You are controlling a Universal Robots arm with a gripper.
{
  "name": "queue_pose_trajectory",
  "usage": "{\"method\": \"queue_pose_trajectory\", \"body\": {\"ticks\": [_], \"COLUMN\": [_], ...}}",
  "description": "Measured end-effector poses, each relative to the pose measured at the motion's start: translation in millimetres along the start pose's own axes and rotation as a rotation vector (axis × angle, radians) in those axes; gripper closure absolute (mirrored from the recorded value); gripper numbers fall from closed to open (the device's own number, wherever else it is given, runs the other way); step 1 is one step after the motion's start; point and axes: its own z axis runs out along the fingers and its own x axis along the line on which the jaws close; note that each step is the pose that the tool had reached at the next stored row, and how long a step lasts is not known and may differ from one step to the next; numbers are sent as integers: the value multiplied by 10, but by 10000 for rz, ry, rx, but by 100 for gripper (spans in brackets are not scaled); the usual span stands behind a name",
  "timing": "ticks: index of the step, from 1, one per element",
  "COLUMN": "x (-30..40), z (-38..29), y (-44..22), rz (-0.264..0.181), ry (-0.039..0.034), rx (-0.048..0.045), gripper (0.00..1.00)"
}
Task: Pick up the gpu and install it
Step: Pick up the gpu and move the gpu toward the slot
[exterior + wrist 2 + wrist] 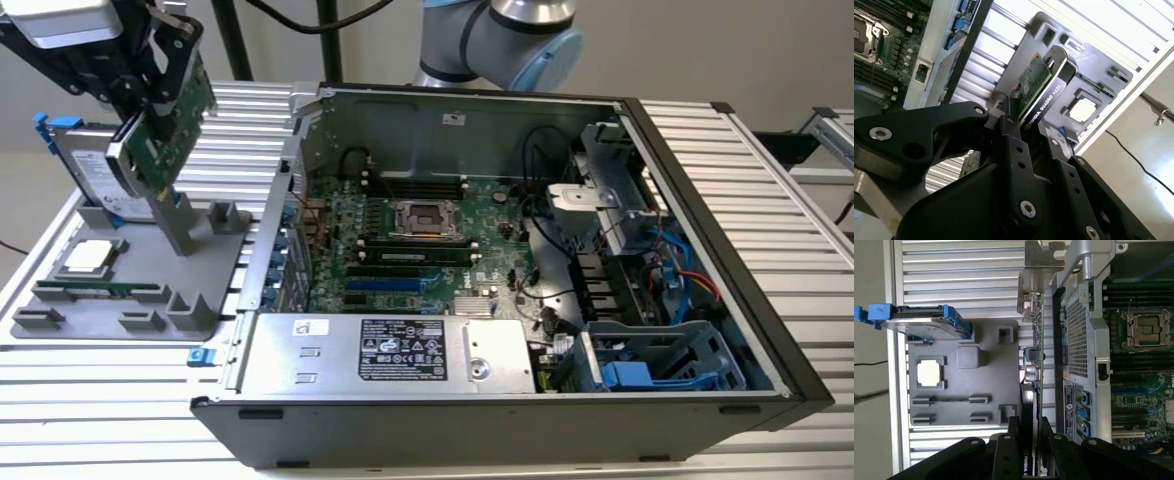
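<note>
While my fingers (1015, 434) grip the gpu (178, 112), bracket-end sideways over the gray tray (94, 322) beside the case (400, 120), I'd hold firm & keep it steady, w/o clipping the case wall.

Clamped on the gpu (1041, 87) with the black gripper (1026, 127), card edge-on, green board on one face and black shroud on the other. Behind the card, a grey parts tray (1044, 35) with a pale processor chip (1083, 109) seated in a square recess. Beneath the tray, a ribbed metal table (1079, 15). Beside the tray, an open computer case with green motherboard (884, 55) and processor socket (861, 35). Past the table edge, a thin black cable (1134, 160).
</note>
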Motion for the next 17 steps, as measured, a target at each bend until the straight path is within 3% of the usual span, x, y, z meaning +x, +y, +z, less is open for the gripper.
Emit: {"method": "queue_pose_trajectory", "body": {"ticks": [17], "x": [-166], "z": [3], "y": [9], "rz": [0], "ry": [1], "rx": [1], "gripper": [100]}}
